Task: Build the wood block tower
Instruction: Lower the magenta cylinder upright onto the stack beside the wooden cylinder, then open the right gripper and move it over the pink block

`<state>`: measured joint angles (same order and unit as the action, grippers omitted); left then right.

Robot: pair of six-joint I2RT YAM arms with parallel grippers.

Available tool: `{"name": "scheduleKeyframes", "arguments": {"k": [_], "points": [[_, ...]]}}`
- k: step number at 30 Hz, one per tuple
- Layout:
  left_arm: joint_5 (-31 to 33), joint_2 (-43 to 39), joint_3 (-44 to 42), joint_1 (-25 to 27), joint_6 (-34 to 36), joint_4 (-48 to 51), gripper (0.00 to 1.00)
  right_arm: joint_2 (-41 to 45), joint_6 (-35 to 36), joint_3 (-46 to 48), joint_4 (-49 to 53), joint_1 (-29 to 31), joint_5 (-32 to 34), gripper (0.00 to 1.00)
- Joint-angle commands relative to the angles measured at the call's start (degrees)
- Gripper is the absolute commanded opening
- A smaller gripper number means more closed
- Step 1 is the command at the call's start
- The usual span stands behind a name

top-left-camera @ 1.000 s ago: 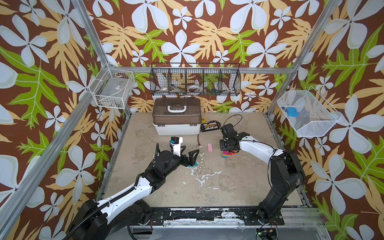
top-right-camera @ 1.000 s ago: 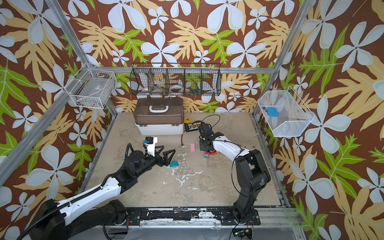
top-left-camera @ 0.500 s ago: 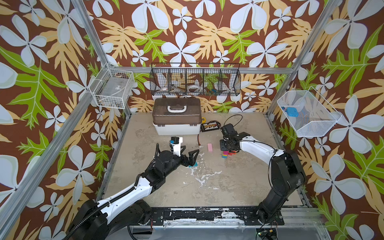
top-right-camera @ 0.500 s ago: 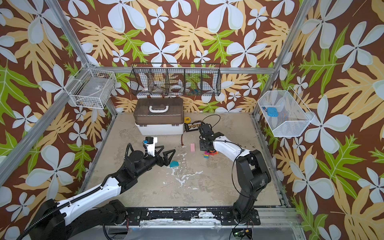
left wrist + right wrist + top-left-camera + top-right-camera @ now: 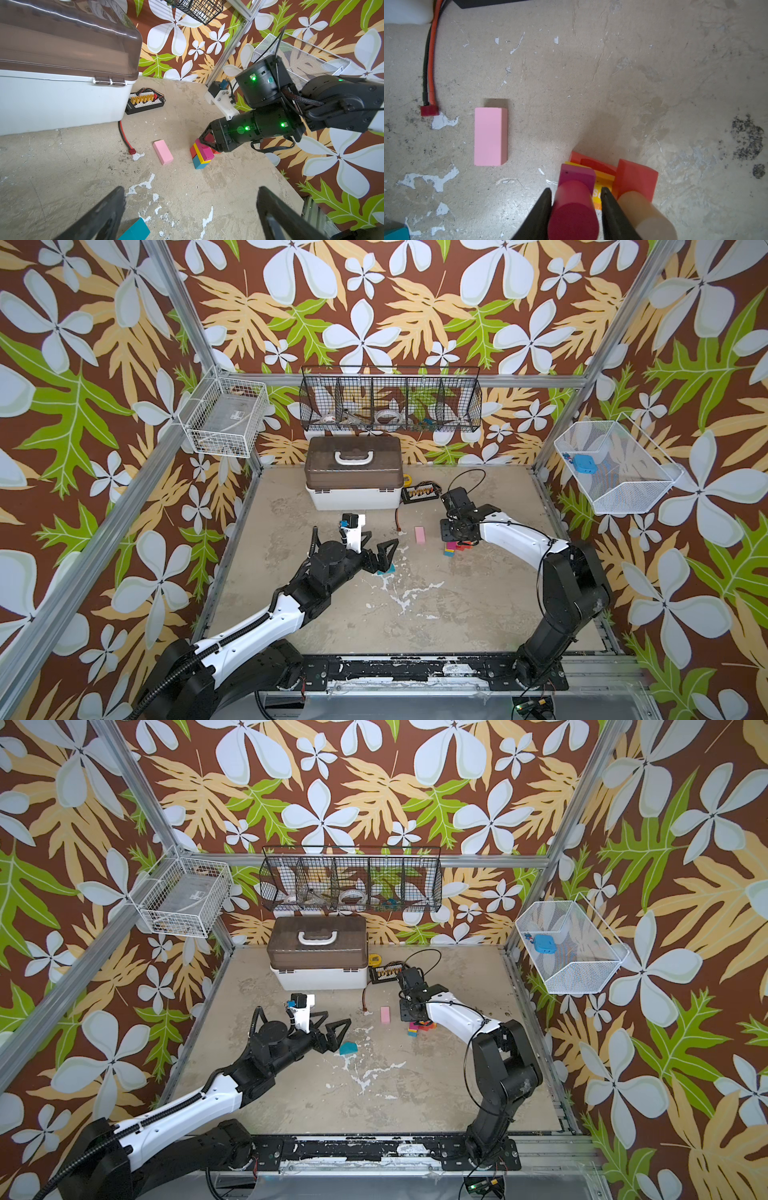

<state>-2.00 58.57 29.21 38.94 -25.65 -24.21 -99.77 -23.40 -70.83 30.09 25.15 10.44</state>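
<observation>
I count two robot arms, each with one black gripper. I count one pale pink painted wood bar (image 5: 420, 535) lying flat by itself and one teal painted wood block (image 5: 348, 1048). Two round wood pegs stand up: one dark red cylinder (image 5: 573, 216) and one tan cylinder (image 5: 648, 216). There is one small tower (image 5: 202, 154) of smooth painted blocks: blue at the bottom, then yellow, then magenta, with red pieces beside them.

The tower sits right under the right gripper (image 5: 576, 189). Its jaws are a little apart, one on each side of the dark red cylinder, and I see a thin gap on one side. The tan cylinder stands just beside it.

The left gripper (image 5: 191, 188) is spread wide and holds nothing. In both top views the teal block lies on the floor at about 5 o'clock from it, just beside a finger. The tower is at 3 o'clock from the pink bar, near it. The floor (image 5: 415, 614) is rough and sandy, with white chipped spots. One white toolbox with a brown lid (image 5: 353, 472) stands at 11 o'clock from the pink bar.
</observation>
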Motion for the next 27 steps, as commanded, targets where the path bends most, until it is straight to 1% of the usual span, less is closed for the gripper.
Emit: {"name": "scheduleKeyframes", "arguments": {"k": [1, 7, 11, 15, 18, 22, 24, 27], "points": [[-0.21, -0.12, 0.06, 0.07, 0.01, -0.84, 1.00, 0.45, -0.16, 0.09, 0.68, -0.01, 0.63, 0.41], [-0.29, -0.16, 0.06, 0.09, 0.01, -0.84, 1.00, 0.62, 0.00, 0.12, 0.54, -0.01, -0.09, 0.41], [-0.02, -0.20, -0.02, 0.04, 0.00, -0.88, 1.00, 2.03, -0.06, -0.03, 0.59, 0.02, -0.59, 0.48], [1.36, -0.59, -0.26, 0.06, 0.08, -0.68, 1.00, 5.71, 0.02, -0.75, 1.35, 0.24, -1.03, 0.53], [4.73, -1.63, -0.77, 0.08, -0.27, 0.14, 1.00, 9.87, 0.02, -1.26, 1.71, 1.40, -0.57, 0.58], [13.46, -4.55, -1.41, 0.08, -1.63, 3.50, 1.00, 13.35, -0.12, -2.71, 1.52, 6.15, 1.93, 0.67], [16.77, -6.34, -2.08, 0.08, -2.40, 4.53, 1.00, 12.29, -0.26, -4.48, 1.47, 8.19, 1.99, 0.69], [20.44, -8.91, -3.34, 0.05, -2.77, 4.82, 1.00, 8.01, -0.33, -7.66, 1.38, 8.95, -1.52, 0.69]]}}
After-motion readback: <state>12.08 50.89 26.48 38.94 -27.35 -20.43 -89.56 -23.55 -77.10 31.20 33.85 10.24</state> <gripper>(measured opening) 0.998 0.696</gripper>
